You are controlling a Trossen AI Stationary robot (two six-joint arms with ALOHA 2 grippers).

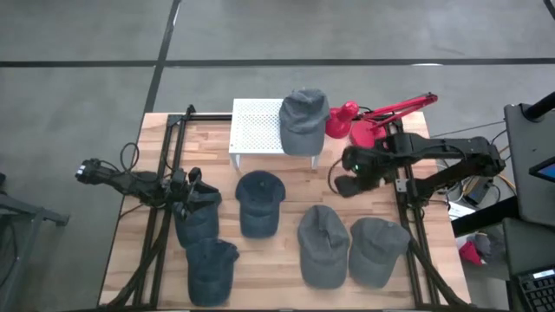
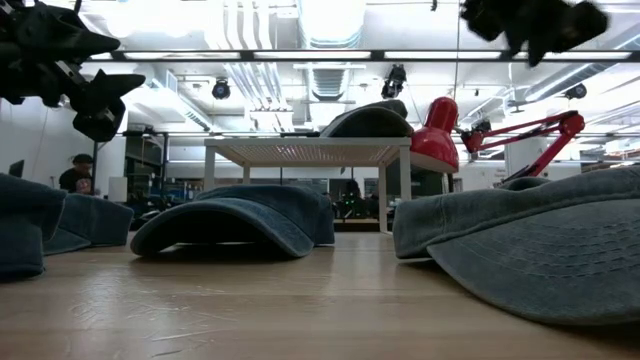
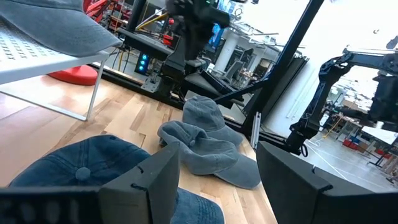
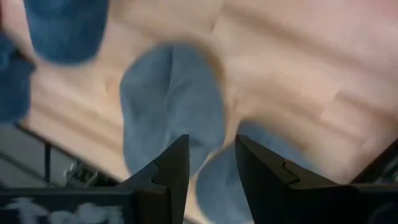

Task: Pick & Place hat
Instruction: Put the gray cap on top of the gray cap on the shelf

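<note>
Several blue-grey denim caps lie on the wooden table: two near the left edge [image 1: 198,217] [image 1: 212,269], a darker one in the middle [image 1: 260,201], and two toward the near right [image 1: 323,244] [image 1: 377,250]. One more cap [image 1: 303,117] [image 2: 368,120] rests on the right end of a white perforated rack [image 1: 256,130]. My left gripper [image 1: 189,184] [image 3: 217,162] hangs open above the left caps and holds nothing. My right gripper [image 1: 347,178] [image 4: 211,155] is raised over the table's right half, only slightly open and empty, looking down on a cap [image 4: 171,106].
A red desk lamp [image 1: 360,121] stands at the far right, beside the rack. Black frame rails run along the left [image 1: 165,173] and right [image 1: 403,199] table edges. Bare wood shows between the rack and the middle cap [image 1: 303,182].
</note>
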